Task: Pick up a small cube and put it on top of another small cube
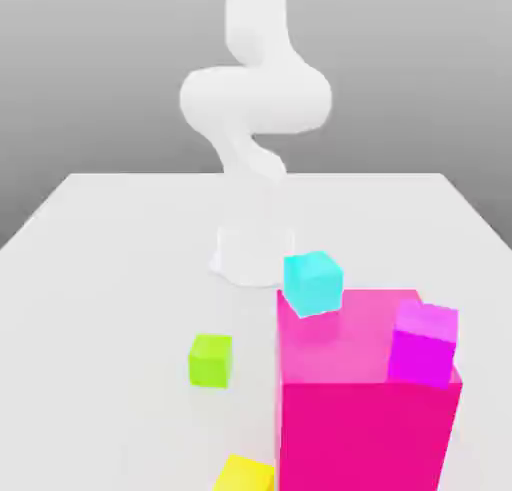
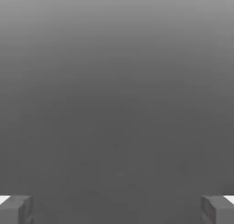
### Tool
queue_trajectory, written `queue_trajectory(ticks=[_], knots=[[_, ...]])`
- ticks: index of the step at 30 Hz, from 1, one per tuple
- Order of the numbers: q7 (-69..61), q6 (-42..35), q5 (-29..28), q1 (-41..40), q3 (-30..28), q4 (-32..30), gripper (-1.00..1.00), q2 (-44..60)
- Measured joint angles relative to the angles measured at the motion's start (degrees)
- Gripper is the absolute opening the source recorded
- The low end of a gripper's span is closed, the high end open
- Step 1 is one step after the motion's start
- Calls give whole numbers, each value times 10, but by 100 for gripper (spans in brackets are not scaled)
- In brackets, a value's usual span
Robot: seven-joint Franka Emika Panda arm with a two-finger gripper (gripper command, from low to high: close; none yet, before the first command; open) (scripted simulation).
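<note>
I had the fingers (image 2: 117, 209) spread wide with nothing between them; in the hand view their two grey tips sat far apart over plain grey ground, so I judged the arm (image 1: 255, 89) was raised well above the counter (image 1: 100, 239) and no approach had begun. The green cube (image 1: 210, 360) sat alone on the counter, at about nine o'clock from the pink block (image 1: 365, 419) in the exterior view and a little clear of it. The purple cube (image 1: 424, 344) stood on the block's top near its three o'clock edge, with the cyan cube (image 1: 312, 283) at the block's eleven o'clock corner; I could not tell whether the cyan one rested on it or behind it. A yellow cube (image 1: 245, 475) lay at six o'clock from the green one. To do the pick well, I reckoned I should centre over the green cube, square the fingers to its flat faces, drop straight down, and keep clear of the block's near wall.
</note>
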Motion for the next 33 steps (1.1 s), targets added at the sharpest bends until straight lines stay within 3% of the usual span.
queue_trajectory(ticks=[12, 20, 24, 29, 30, 33], knots=[[-22, 175, -19, -36, -48, -210, 0, 206], [-19, 319, -32, -56, -59, -389, 0, 349], [-35, 389, -5, -54, -51, -395, 0, 423], [-53, 476, 20, -113, 14, -379, 0, 527], [-54, 486, 20, -118, 19, -377, -100, 539], [-53, 486, 19, -118, 19, -377, -100, 539]])
